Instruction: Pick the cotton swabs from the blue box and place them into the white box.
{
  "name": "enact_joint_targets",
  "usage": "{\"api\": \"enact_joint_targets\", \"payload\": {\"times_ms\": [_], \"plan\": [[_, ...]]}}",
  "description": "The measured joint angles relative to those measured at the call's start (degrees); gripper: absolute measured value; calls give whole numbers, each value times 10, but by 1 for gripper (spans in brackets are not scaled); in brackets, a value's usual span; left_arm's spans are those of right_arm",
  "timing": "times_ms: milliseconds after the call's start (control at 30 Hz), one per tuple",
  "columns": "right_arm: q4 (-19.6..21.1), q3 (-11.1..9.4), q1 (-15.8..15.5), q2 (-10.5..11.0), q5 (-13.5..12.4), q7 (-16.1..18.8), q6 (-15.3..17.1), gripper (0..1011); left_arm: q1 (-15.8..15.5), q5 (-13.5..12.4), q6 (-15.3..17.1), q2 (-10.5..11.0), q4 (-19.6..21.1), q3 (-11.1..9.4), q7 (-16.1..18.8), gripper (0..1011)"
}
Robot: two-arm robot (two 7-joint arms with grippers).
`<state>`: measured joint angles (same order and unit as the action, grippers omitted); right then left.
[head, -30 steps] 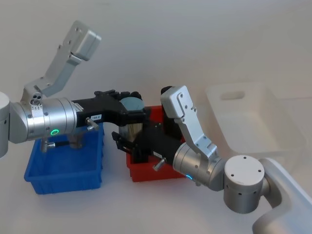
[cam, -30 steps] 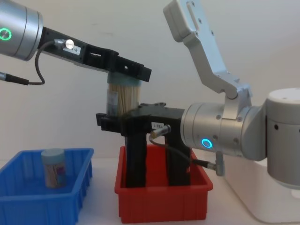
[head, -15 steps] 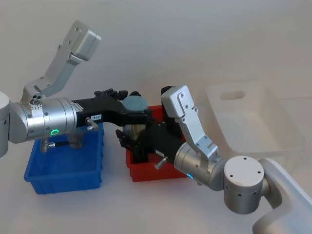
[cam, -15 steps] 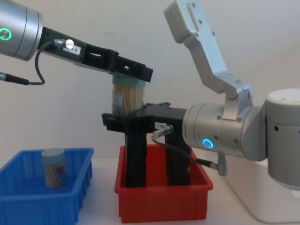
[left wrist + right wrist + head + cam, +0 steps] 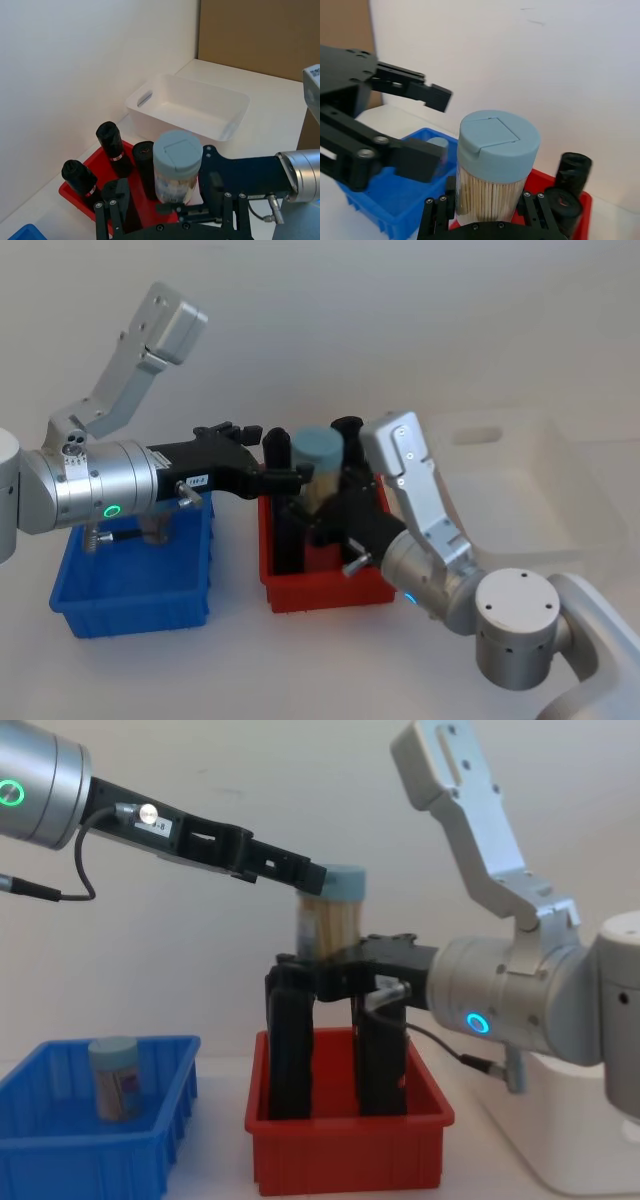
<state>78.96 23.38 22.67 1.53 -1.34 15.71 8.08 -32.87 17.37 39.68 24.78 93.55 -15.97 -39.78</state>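
Your right gripper (image 5: 318, 962) clamped round the cotton swab jar (image 5: 329, 918) above the red bin (image 5: 350, 1132) (left gripper (image 5: 302, 873) fingers apart, beside its lid).

Cotton swabs jar (image 5: 326, 928) clear glossy plastic, lid (image 5: 497, 137) matt; blue box (image 5: 100, 1165) ribbed plastic, red bin (image 5: 345, 1160) likewise plastic (white box (image 5: 530, 495) smoother, faintly translucent); arm housings (image 5: 95, 490) brushed metal.

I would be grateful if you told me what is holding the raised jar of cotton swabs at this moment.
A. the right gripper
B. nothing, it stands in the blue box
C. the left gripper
A: the right gripper is shut on the lower part of the cotton swabs jar above the red bin, while the left gripper is open beside it, its fingers clear of the jar.
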Motion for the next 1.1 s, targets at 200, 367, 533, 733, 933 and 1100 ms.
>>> {"api": "enact_joint_targets", "payload": {"times_ms": [200,367,533,733,933,1100], "plan": [[28,-12,-17,16,-8,-39,6,652,0,0,0,0,0,0,0,1004],[48,-26,-31,32,-19,-68,8,652,0,0,0,0,0,0,0,1004],[64,-40,-44,47,-30,-93,11,652,0,0,0,0,0,0,0,1004],[79,-63,-57,70,-47,-125,16,652,0,0,0,0,0,0,0,1004],[83,-90,-66,93,-67,-154,22,652,0,0,0,0,0,0,0,1004],[68,-110,-65,108,-84,-171,34,652,0,0,0,0,0,0,0,1004]]}}
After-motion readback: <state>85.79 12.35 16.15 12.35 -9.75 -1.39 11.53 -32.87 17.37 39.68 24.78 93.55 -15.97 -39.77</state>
